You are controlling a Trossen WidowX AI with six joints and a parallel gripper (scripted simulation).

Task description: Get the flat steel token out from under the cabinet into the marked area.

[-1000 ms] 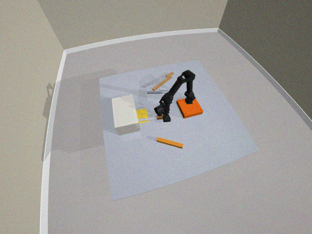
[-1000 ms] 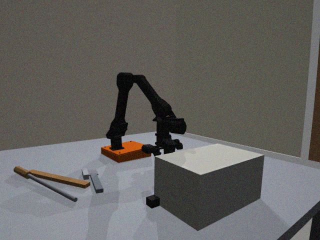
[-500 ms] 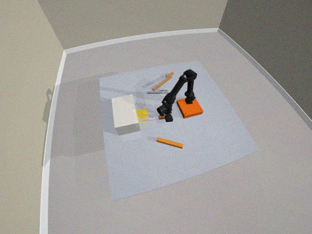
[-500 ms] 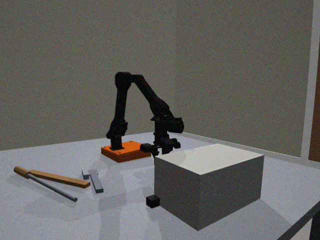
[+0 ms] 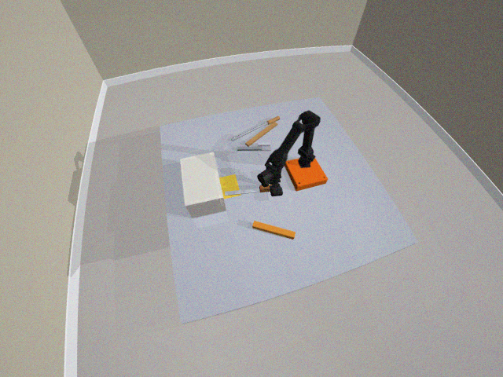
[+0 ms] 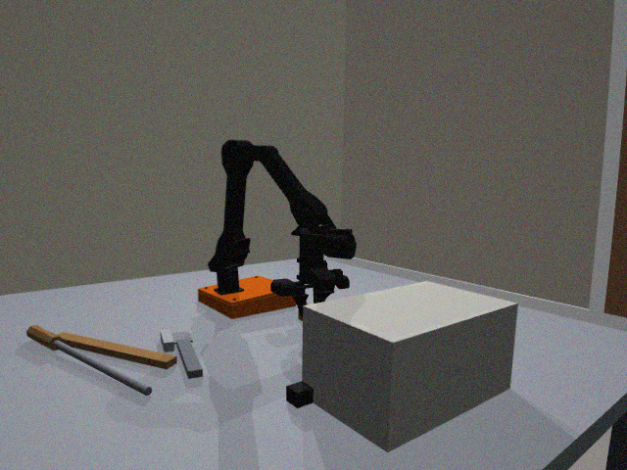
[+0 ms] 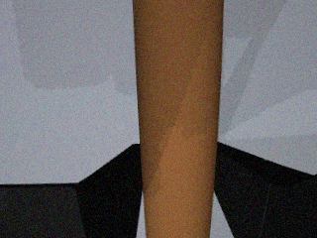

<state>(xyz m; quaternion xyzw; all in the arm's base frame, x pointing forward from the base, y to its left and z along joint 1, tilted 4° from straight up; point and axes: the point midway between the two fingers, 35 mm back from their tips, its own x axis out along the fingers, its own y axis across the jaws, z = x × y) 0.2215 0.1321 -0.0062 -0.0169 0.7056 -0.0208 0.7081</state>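
The white cabinet [image 5: 199, 178] [image 6: 405, 313] stands on the table, with the yellow marked area [image 5: 229, 181] in front of it. My gripper [image 5: 270, 188] [image 6: 309, 302] [image 7: 173, 151] is shut on the wooden handle [image 5: 264, 188] [image 7: 178, 74] of a thin-shafted tool. The tool's shaft [image 5: 249, 192] reaches toward the cabinet, and its far end lies over the near-side edge of the yellow area. A small greyish patch shows around that end; I cannot tell whether it is part of the tool, a shadow or the token. The steel token cannot be made out, and the vent slots are not visible.
An orange bar [image 5: 273, 229] lies at the near side. A wood-handled rod [image 5: 249, 129] [image 6: 101, 365], a wooden stick [image 5: 262, 134] [image 6: 116, 350] and a grey piece [image 5: 254, 148] [image 6: 189, 358] lie on the other side. A black block [image 6: 300, 395] sits by the cabinet.
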